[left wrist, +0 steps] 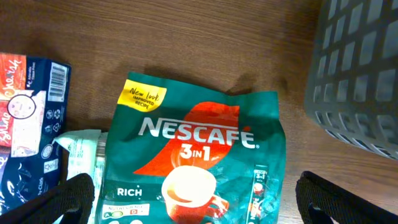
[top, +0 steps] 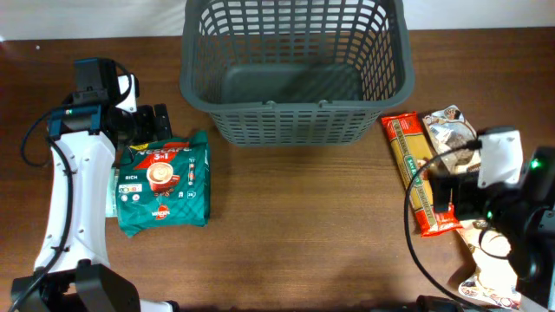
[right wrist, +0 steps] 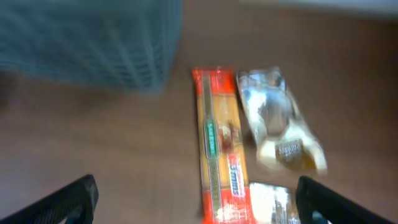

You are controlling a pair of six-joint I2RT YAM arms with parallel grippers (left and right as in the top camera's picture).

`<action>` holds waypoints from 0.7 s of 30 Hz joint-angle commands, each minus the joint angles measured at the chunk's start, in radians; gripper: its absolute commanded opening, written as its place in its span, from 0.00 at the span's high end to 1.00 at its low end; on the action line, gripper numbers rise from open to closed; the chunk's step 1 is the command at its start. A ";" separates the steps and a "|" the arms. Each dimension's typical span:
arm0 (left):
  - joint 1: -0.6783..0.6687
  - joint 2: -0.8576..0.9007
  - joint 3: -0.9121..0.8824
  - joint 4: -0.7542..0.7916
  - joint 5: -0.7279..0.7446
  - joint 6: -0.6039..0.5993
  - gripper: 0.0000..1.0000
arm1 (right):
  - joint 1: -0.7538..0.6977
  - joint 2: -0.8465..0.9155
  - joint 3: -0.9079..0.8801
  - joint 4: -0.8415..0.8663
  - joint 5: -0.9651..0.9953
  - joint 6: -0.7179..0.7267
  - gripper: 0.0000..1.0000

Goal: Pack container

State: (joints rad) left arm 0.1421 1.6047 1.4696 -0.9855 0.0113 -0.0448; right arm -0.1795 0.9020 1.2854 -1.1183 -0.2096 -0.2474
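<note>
The container, a dark grey slotted basket (top: 295, 74), stands at the back centre and holds nothing; its wall shows in the left wrist view (left wrist: 364, 81) and blurred in the right wrist view (right wrist: 87, 40). A green Nescafe 3in1 bag (top: 163, 182) lies flat at the left. My left gripper (left wrist: 196, 202) is open high above the bag's far end. A long red spaghetti packet (top: 421, 173) lies at the right. My right gripper (right wrist: 196, 202) is open above the spaghetti packet's near end (right wrist: 217, 143).
A clear silver snack packet (top: 451, 134) lies right of the spaghetti, also in the right wrist view (right wrist: 280, 118). Another white packet (top: 490, 264) lies under the right arm. A blue and red packet (left wrist: 28, 118) and a pale packet (left wrist: 81, 155) lie left of the coffee bag.
</note>
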 commanded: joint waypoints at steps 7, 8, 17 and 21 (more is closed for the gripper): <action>-0.005 0.002 -0.007 0.001 0.011 0.016 0.01 | 0.010 -0.116 0.003 0.428 -0.231 -0.006 0.01; -0.005 0.002 -0.007 0.001 0.011 0.016 0.01 | 0.010 -0.127 0.003 0.469 -0.231 -0.007 0.01; -0.005 0.002 -0.007 0.002 0.011 0.016 0.01 | 0.010 -0.188 0.003 0.347 0.153 -0.098 0.01; -0.005 0.002 -0.007 0.002 0.011 0.016 0.01 | 0.010 -0.213 0.003 0.145 0.305 -0.146 0.01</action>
State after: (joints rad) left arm 0.1421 1.6047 1.4696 -0.9833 0.0113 -0.0448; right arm -0.1757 0.7136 1.2854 -0.9146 -0.0837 -0.3389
